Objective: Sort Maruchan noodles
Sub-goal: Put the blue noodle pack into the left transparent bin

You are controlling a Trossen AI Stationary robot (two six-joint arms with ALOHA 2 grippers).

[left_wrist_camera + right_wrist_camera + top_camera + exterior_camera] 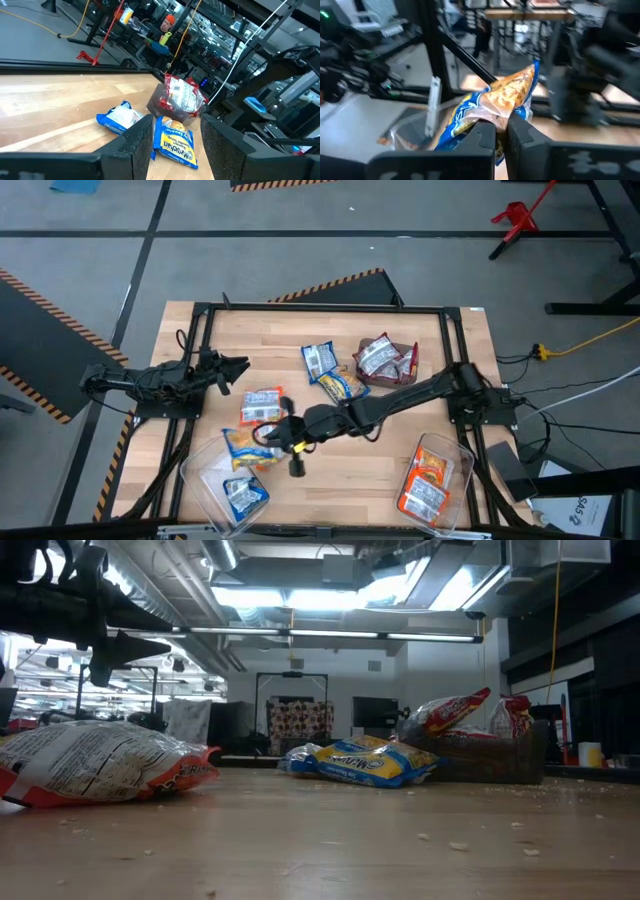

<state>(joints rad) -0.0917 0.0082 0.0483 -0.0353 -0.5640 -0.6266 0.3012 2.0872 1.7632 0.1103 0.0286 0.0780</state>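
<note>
Currently the biggest danger sits over the clear plastic bin at the left front corner [205, 485], where the right gripper [268, 435] hangs, pinched shut on a glossy blue-and-yellow noodle packet [492, 102] by one edge only. With so thin a hold, the packet could slip or swing and land on the pale wooden table [340, 480] instead of inside. An orange-accented packet [262, 405] lies just beside the arm and could be swept aside. Least likely, the left gripper [240, 366], its fingers spread and empty, waits at the left edge.
</note>
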